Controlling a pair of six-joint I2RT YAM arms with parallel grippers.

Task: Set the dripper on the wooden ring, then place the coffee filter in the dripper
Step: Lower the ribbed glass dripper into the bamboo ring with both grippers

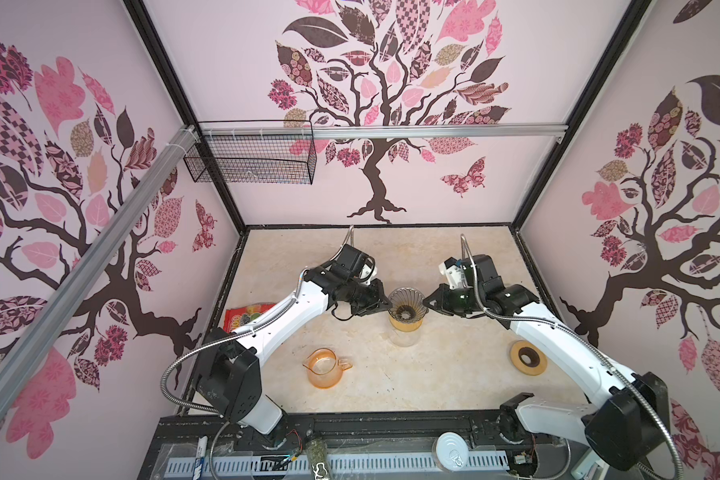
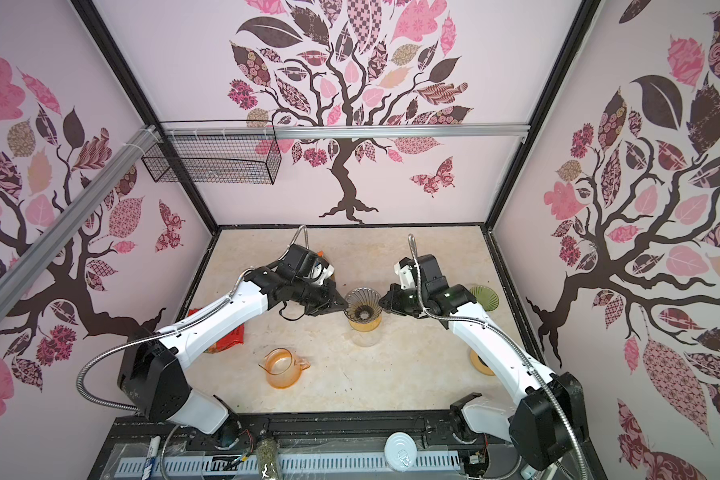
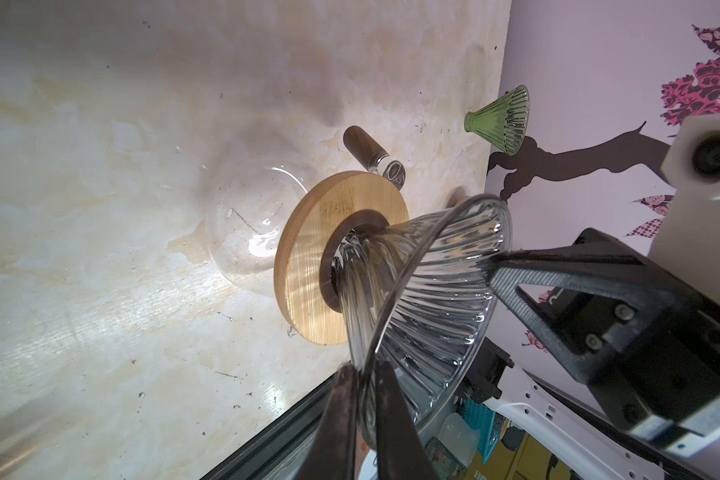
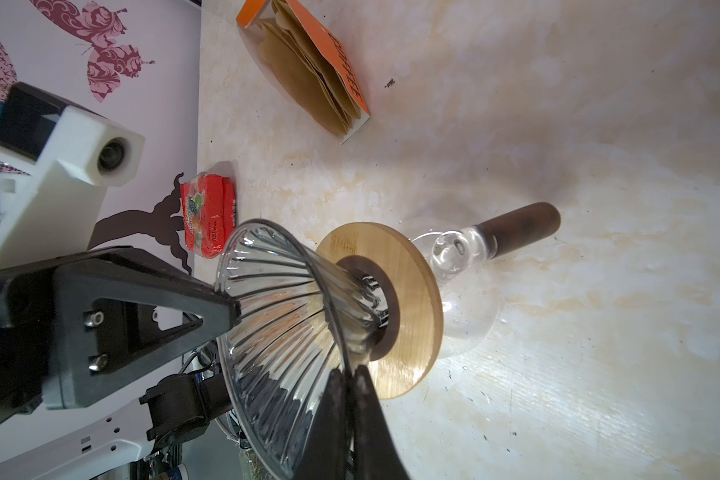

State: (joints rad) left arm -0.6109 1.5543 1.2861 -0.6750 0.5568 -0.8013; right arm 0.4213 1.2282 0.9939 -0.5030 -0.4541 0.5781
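Note:
The clear ribbed glass dripper [image 1: 406, 301] [image 2: 362, 301] stands in a wooden ring [image 3: 308, 257] on a glass carafe [image 1: 406, 334] in mid-table. My left gripper [image 1: 387, 306] [image 3: 366, 374] pinches its left rim, a finger on each side of the glass wall. On the opposite rim my right gripper [image 1: 427, 305] [image 4: 349, 374] is shut on the dripper [image 4: 283, 299]. The cone shows only bare glass. Brown paper coffee filters [image 4: 292, 70] stand in an orange box [image 4: 346, 70] lying towards the back, apart from both grippers. In both top views the left arm mostly hides that box.
An orange glass pitcher [image 1: 323, 368] sits front left. A spare wooden ring [image 1: 526, 357] lies front right. A green dripper [image 2: 485, 297] stands by the right wall and a red snack packet [image 1: 246, 316] by the left wall. A wire basket [image 1: 250, 156] hangs high at the back left.

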